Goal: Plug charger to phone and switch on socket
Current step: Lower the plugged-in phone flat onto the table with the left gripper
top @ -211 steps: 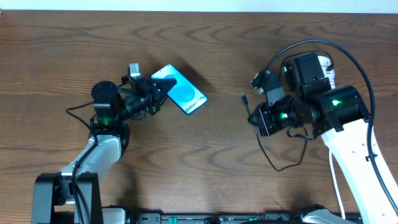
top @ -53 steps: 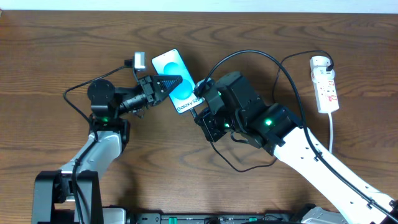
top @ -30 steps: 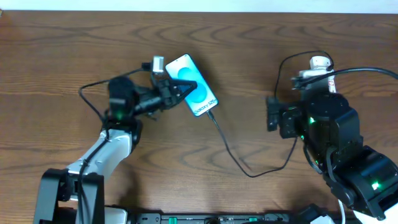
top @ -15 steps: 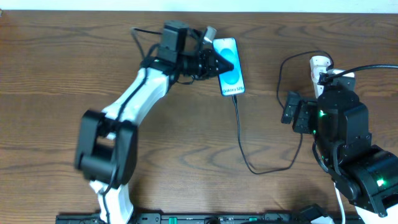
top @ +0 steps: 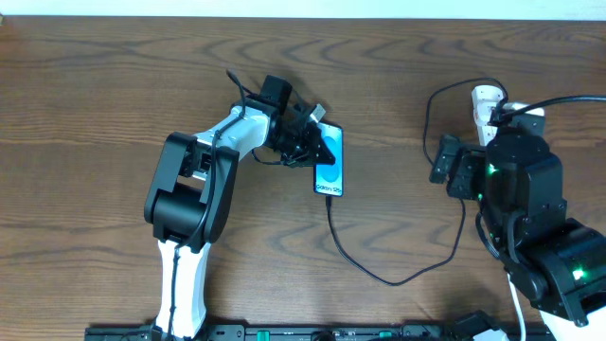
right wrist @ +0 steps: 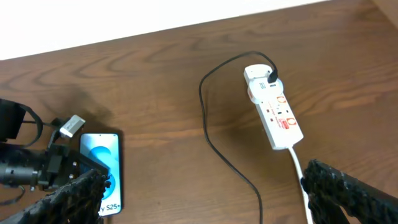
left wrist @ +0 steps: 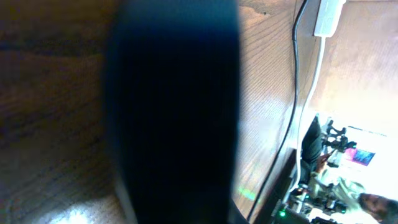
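The phone (top: 330,173) shows its blue screen at mid-table, its white strip toward the front. My left gripper (top: 319,150) is shut on its left edge, one finger lying over the screen. In the left wrist view a dark blur hides the jaws. The charger (top: 365,268), a thin black cable, runs from the phone's near end in a loop to the white socket (right wrist: 277,113), where it is plugged in. My right gripper (right wrist: 208,199) hangs open above the table, near the socket, its fingertips (right wrist: 81,193) wide apart with nothing between them.
The right arm (top: 516,204) covers most of the socket (top: 484,96) in the overhead view. The socket's white cord (right wrist: 300,168) trails toward the front edge. The left arm (top: 204,170) reaches across the left half of the wooden table (top: 104,104).
The left gripper has moved the phone to the right, and the arm has reached further out. The cable's slack loop shifted with it. The right arm has risen and opened its gripper.
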You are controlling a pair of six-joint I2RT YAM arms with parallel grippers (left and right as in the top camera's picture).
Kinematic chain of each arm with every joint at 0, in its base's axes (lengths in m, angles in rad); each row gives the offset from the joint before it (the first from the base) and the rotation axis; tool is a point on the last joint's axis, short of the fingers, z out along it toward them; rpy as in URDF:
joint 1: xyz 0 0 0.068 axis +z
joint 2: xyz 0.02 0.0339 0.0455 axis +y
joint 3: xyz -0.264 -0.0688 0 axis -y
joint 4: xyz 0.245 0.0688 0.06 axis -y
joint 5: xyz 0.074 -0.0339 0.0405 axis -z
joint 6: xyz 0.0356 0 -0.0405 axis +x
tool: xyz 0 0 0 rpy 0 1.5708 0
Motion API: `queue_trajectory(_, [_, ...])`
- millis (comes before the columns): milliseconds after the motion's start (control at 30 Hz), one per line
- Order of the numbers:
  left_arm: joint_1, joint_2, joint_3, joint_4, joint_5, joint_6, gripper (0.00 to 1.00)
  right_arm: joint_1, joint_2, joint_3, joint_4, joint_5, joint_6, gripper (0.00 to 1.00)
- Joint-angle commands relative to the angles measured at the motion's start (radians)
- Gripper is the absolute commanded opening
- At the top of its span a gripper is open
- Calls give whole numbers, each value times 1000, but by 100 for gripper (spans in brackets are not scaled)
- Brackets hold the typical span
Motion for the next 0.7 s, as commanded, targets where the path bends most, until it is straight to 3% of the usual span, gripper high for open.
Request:
queue_trajectory(0, [3, -17, 20, -3, 6, 55, 8, -6, 26, 14, 2, 11, 35, 99])
queue_trajectory(667, [3, -17, 20, -3, 6, 54, 23, -6, 61, 14, 18, -11, 61, 99])
